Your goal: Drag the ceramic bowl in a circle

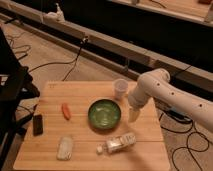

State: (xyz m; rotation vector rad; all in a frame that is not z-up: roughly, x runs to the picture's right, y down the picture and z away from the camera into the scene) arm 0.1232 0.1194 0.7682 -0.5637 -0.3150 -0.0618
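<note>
The green ceramic bowl (104,114) sits upright near the middle of the wooden table (90,160), glossy with a mottled lighter inside. My gripper (133,116) hangs from the white arm (165,92) just right of the bowl, close to its rim but apart from it, well above the table. A small translucent white cup (120,89) stands behind the bowl, to its upper right.
An orange carrot-like piece (65,110) lies left of the bowl. A dark flat object (37,124) lies at the table's left edge. A pale sponge-like block (65,147) and a lying plastic bottle (117,144) are at the front. Cables run on the floor.
</note>
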